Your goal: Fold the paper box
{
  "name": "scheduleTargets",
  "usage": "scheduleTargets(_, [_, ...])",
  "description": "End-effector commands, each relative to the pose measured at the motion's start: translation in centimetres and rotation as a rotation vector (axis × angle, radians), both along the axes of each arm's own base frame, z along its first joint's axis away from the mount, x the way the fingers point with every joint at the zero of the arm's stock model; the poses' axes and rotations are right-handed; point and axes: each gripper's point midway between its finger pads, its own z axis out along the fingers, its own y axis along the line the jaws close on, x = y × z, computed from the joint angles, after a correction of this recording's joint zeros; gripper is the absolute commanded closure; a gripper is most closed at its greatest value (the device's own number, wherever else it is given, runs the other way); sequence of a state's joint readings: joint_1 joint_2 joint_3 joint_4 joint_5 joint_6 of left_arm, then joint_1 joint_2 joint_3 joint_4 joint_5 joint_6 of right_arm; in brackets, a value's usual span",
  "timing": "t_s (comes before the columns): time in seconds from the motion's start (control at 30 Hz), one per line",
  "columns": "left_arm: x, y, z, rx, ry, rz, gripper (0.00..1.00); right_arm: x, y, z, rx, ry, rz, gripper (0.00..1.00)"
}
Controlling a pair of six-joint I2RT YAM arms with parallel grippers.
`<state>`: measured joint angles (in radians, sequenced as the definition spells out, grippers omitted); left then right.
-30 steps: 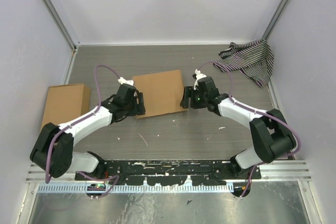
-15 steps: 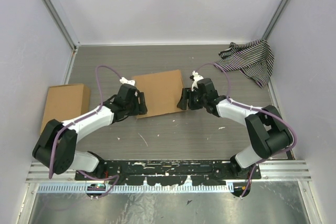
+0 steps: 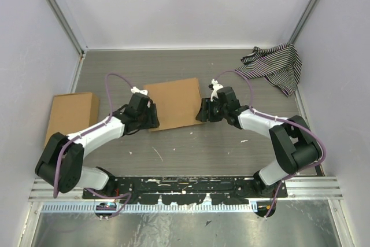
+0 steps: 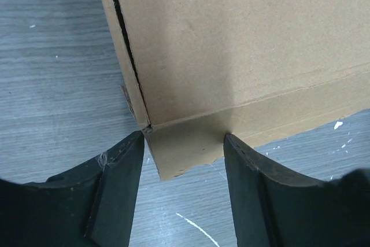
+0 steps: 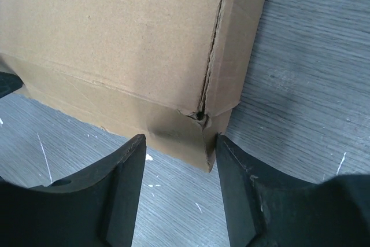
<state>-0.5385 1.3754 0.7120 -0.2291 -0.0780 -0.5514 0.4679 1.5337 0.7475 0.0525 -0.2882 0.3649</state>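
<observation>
Looking down on a grey wood-grain table (image 3: pixel 191 148) boxed in by white walls. Spotting the paper box (image 3: pixel 173 103) lying flat at mid-table, flanked by the left gripper (image 3: pixel 151 115) at its near-left corner and the right gripper (image 3: pixel 203 110) at its near-right corner. Noting a striped cloth (image 3: pixel 276 67) at the far right and a second cardboard piece (image 3: pixel 72 114) well off to the left.

Over to the left wrist view: peering between two dark fingers (image 4: pixel 118 183), spread wide, with the box's near corner flap poking into the gap. Gripping nothing, by the look of it; hard to say whether either pad touches the cardboard.

Switching to the right wrist view: same story mirrored, fingers (image 5: pixel 124 183) parted wide, straddling the other corner just below a small hole at the crease, clamped on nothing.

Now the worries. Closing on one thin flap could tear it at the slit instead of hinging it along the score. Lifting one side ahead of the other would probably skew the sheet and slide it across the table. Coming in too low might just shove the box away.
</observation>
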Motion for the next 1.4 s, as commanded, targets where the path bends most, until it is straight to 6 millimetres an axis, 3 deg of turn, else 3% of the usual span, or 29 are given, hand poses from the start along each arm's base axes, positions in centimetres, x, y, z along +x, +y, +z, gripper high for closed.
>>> scheduleTargets(0.0, [-0.5, -0.7, 1.7, -0.034, 0.015, -0.027, 0.37, 0.2, 1.1, 2.6, 0.072, -0.049, 0.027, 0.44])
scheduleTargets(0.3, [-1.4, -1.1, 2.2, -0.046, 0.076, -0.053, 0.38, -0.7, 1.8, 3.5, 0.117, 0.031, 0.022, 0.43])
scheduleTargets(0.7, [-2.1, -0.6, 2.7, -0.075, 0.141, -0.060, 0.38, -1.5, 1.5, 4.5, 0.103, 0.123, -0.004, 0.34])
scheduleTargets(1.13, [-1.1, -0.5, 3.9, -0.269, 0.197, -0.064, 0.39, -3.7, 2.3, 4.3, 0.216, 0.283, -0.045, 0.33])
scheduleTargets(1.37, [-1.7, -0.2, 3.9, -0.258, 0.217, -0.059, 0.41, -3.3, 1.9, 4.2, 0.199, 0.265, -0.068, 0.36])
